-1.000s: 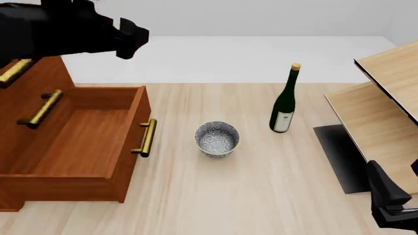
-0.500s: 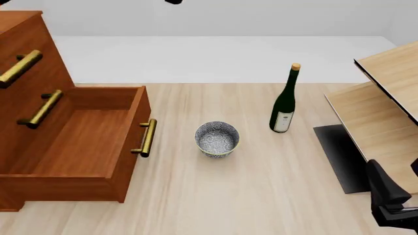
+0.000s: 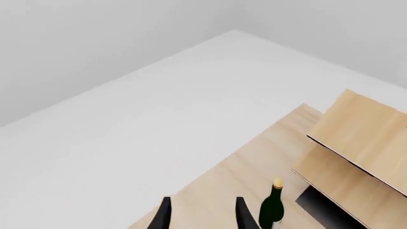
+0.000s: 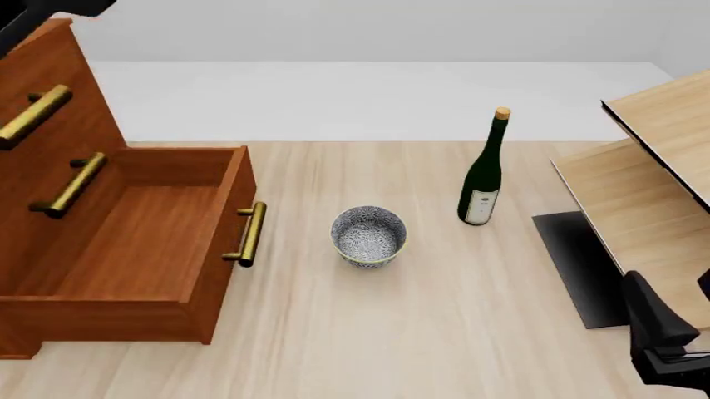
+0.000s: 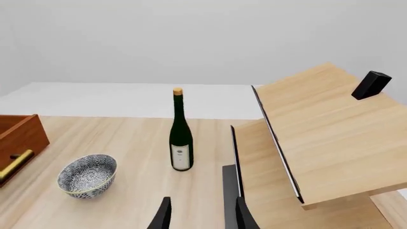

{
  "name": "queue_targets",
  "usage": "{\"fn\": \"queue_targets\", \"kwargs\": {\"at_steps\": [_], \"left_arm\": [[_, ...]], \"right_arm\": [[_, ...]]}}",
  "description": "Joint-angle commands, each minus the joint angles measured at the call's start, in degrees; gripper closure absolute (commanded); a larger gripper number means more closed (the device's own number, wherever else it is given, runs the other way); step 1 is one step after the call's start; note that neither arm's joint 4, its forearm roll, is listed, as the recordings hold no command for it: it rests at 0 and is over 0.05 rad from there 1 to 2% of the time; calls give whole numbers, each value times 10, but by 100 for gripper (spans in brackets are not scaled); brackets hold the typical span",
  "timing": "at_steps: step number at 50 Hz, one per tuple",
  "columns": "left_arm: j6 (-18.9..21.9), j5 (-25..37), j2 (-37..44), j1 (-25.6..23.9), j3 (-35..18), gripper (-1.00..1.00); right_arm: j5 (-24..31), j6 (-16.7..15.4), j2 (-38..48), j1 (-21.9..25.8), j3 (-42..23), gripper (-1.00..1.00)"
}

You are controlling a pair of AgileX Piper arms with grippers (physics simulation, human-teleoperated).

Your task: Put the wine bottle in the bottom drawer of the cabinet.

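the wine bottle [image 4: 481, 176] stands upright on the bench [image 4: 444, 316], beyond the speckled bowl [image 4: 368, 236], the bottom drawer [image 4: 133, 249] open (and bare). both jaws seem apart, empty; grip mid-body squarely.

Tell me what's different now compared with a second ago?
The left arm, which loomed black over the cabinet, has swung up and away; only a sliver shows at the front view's top left corner. Nothing was grabbed or released. The wine bottle, speckled bowl and open bottom drawer stayed put.
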Motion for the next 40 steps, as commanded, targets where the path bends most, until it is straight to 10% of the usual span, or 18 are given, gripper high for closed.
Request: {"fn": "queue_targets", "kwargs": {"at_steps": [1,40], "left_arm": [[-2,0,69,-25,-70,-100],[-36,-188,120,-84,10,-100]], "right_arm": [[0,2,0,0,0,-100],[12,6,-11,3,0,-100]]}}
